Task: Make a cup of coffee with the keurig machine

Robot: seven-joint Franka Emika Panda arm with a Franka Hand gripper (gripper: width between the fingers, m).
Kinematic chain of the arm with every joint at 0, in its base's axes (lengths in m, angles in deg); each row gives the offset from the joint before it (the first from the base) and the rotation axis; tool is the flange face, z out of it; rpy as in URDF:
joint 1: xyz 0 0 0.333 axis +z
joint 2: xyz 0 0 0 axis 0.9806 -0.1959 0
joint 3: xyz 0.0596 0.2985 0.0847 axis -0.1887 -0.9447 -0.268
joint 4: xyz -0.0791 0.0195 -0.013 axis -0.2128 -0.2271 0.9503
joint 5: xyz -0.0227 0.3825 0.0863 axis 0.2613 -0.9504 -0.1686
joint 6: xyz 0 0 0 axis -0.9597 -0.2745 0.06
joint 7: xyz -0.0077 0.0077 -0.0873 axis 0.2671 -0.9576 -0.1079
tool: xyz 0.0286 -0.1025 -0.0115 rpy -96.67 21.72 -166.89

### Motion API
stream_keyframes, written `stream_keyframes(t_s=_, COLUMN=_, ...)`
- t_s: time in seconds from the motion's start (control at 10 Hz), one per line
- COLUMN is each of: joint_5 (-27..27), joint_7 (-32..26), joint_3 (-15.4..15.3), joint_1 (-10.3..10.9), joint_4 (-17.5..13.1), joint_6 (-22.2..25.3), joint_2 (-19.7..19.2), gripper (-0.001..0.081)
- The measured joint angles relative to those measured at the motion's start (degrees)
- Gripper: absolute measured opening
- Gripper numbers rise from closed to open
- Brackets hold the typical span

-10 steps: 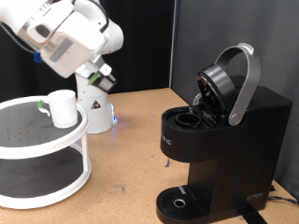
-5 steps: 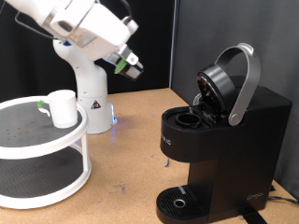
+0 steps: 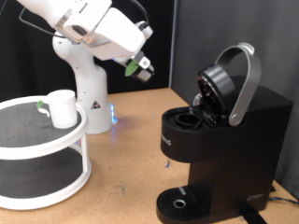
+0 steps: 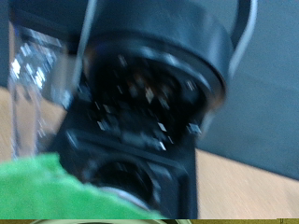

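The keurig machine [image 3: 224, 140] stands at the exterior view's right, lid handle [image 3: 245, 82] raised and its brew chamber [image 3: 187, 119] open. My gripper [image 3: 141, 68] hangs in the air to the exterior view's left of the open lid, above the table. It is shut on a small dark pod with a green top [image 3: 144, 65]. In the blurred wrist view that green top [image 4: 65, 191] fills the near edge, with the open keurig machine [image 4: 149, 93] straight ahead. The white cup [image 3: 63, 108] sits on the stand at the exterior view's left, far from the gripper.
The cup rests on the upper tier of a white round two-tier stand [image 3: 37, 140]. The arm's white base [image 3: 92, 98] stands behind it on the wooden table [image 3: 131, 159]. The machine's round drip tray [image 3: 177, 202] is low at the front. A clear water tank [image 4: 28, 84] shows beside the machine.
The arm has swung from above the stand toward the exterior view's right, carrying the pod closer to the open machine. The cup and machine have not moved.
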Motion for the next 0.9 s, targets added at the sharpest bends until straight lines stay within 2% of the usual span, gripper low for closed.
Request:
stream_keyframes(t_s=0.1, joint_5=-0.81, joint_7=1.68, joint_3=0.14, joint_1=0.02, joint_4=-0.90, joint_6=3.06, joint_2=-0.63, gripper=0.0491)
stream_keyframes(t_s=0.2, joint_5=-1.63, joint_7=3.13, joint_3=-0.36, joint_1=0.17, joint_4=-1.52, joint_6=3.17, joint_2=-1.04, gripper=0.0491)
stream_keyframes(t_s=0.4, joint_5=-1.55, joint_7=5.48, joint_3=-2.43, joint_1=0.35, joint_4=-2.09, joint_6=-0.47, joint_2=-1.07, gripper=0.0491)
stream_keyframes(t_s=0.5, joint_5=-1.22, joint_7=6.75, joint_3=-3.18, joint_1=0.38, joint_4=-2.64, joint_6=-0.52, joint_2=-1.20, gripper=0.0491)
stream_keyframes(t_s=0.7, joint_5=0.14, joint_7=9.53, joint_3=-3.51, joint_1=0.42, joint_4=-4.84, joint_6=4.08, joint_2=-2.82, gripper=0.0491)
stream_keyframes(t_s=0.9, joint_5=0.42, joint_7=10.23, joint_3=-3.81, joint_1=0.42, joint_4=-5.92, joint_6=4.85, joint_2=-4.24, gripper=0.0491)
